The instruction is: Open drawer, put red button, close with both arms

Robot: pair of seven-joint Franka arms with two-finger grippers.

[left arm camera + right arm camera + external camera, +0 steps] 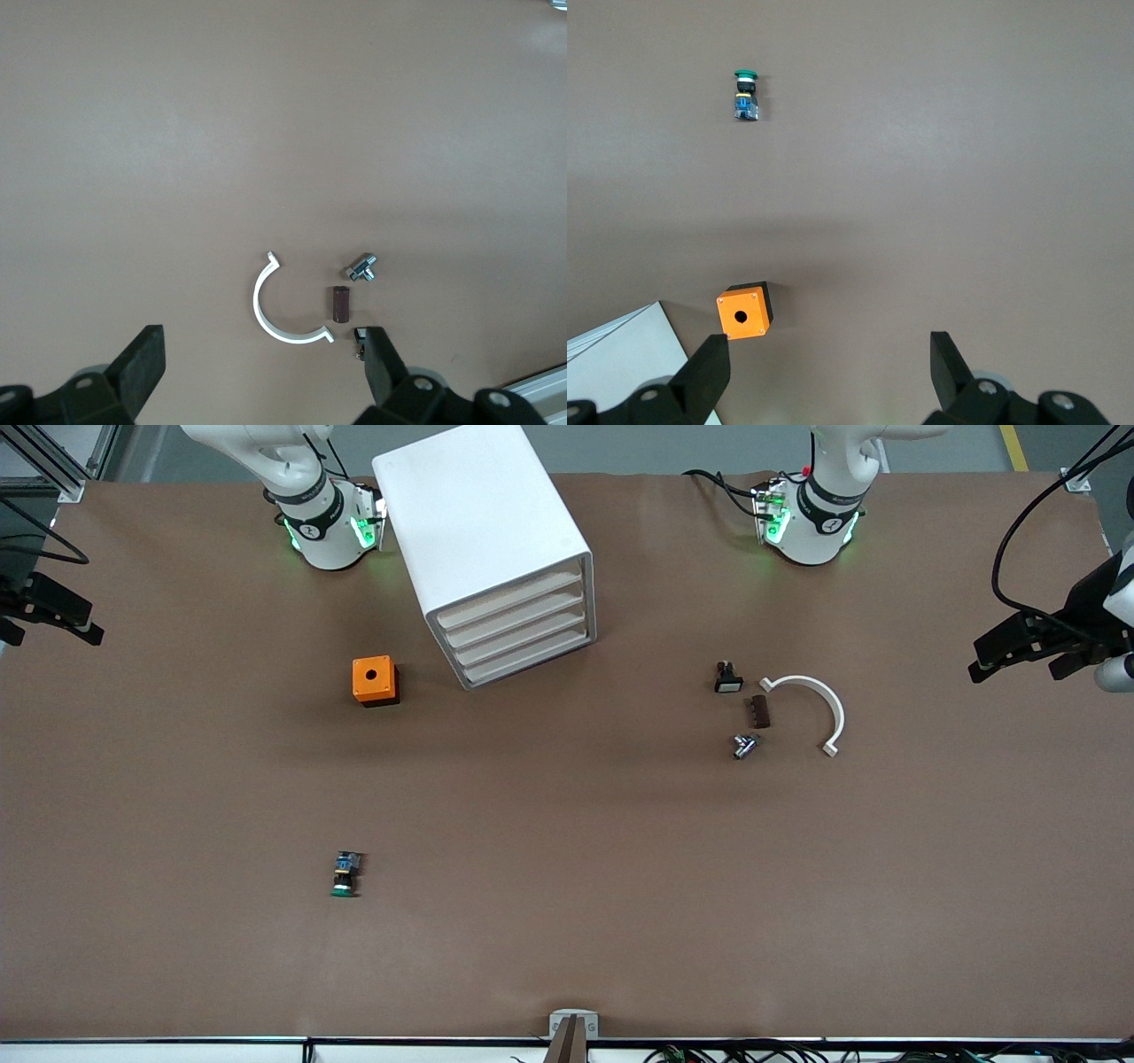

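Note:
The red button does not show in any view. The white drawer cabinet stands between the arms' bases, and its stacked drawers are all shut. Its corner also shows in the right wrist view. My left gripper is open and empty, up in the air over the left arm's end of the table. In the left wrist view it looks down on small parts. My right gripper is open and empty, up over the right arm's end. In the right wrist view nothing is between its fingers.
An orange box with a hole sits beside the cabinet. A green-capped switch lies nearer the front camera. Toward the left arm's end lie a white arc, a brown block, a metal piece and a small black switch.

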